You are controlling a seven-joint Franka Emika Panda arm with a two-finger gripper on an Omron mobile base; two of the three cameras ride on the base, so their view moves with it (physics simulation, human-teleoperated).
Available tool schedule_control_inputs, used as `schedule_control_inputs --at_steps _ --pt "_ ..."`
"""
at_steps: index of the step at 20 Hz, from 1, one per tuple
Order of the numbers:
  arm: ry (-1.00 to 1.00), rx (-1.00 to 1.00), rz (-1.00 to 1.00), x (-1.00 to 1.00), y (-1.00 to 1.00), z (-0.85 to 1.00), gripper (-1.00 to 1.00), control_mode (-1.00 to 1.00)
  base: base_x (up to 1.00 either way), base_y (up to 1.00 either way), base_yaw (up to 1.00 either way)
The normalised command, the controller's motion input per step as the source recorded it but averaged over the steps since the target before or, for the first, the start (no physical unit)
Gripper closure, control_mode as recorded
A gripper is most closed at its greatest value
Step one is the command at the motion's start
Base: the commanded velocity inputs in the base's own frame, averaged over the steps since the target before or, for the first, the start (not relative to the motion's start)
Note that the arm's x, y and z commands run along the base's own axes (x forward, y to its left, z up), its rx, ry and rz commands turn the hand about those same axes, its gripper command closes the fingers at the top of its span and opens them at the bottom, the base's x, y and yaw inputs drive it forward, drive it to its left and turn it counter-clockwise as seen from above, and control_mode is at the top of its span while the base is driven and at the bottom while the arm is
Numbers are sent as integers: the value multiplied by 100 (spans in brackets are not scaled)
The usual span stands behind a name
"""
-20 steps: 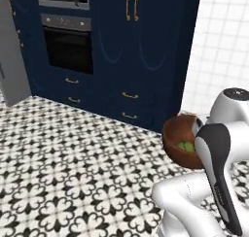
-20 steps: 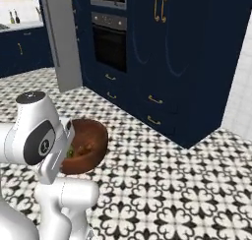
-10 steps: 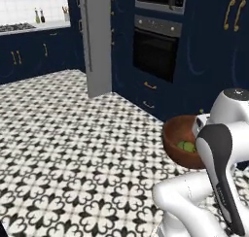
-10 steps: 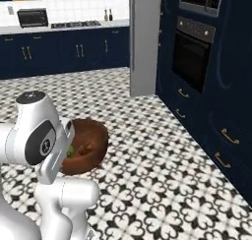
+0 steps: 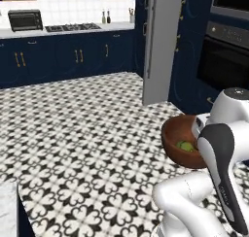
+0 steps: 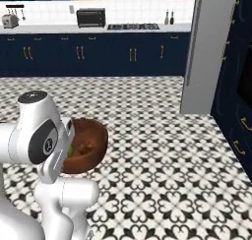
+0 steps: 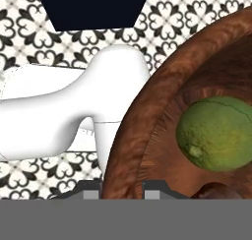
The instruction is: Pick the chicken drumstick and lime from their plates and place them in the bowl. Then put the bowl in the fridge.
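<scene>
- Gripper (image 7: pixel 123 187) clamped on the rim of the bowl (image 7: pixel 147 111), carried above the floor.
- Lime (image 7: pixel 216 135) sits inside with the chicken drumstick (image 6: pixel 84 149); rim-only hold could let the bowl tip.
- Fridge (image 5: pixel 160 42) door edge ahead; a collision is possible.

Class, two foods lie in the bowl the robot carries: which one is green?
The lime, round with smooth yellowish-green skin. The chicken drumstick beside it in the bowl is reddish-brown.
</scene>
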Motion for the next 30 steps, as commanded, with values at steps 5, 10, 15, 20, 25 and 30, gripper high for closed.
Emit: schedule_control_inputs --at_steps 5,10,15,20,25,30 --pt "0 0 0 0 0 0 100 100 100 -2 2" --pt "0 0 0 0 0 0 100 100 100 0 -1" --pt "0 0 0 0 0 0 100 100 100 0 -9" --pt "0 0 0 0 0 0 100 100 100 0 -5" --pt "0 0 0 0 0 0 100 100 100 0 -5" --pt "0 0 0 0 0 0 100 100 100 0 -7"
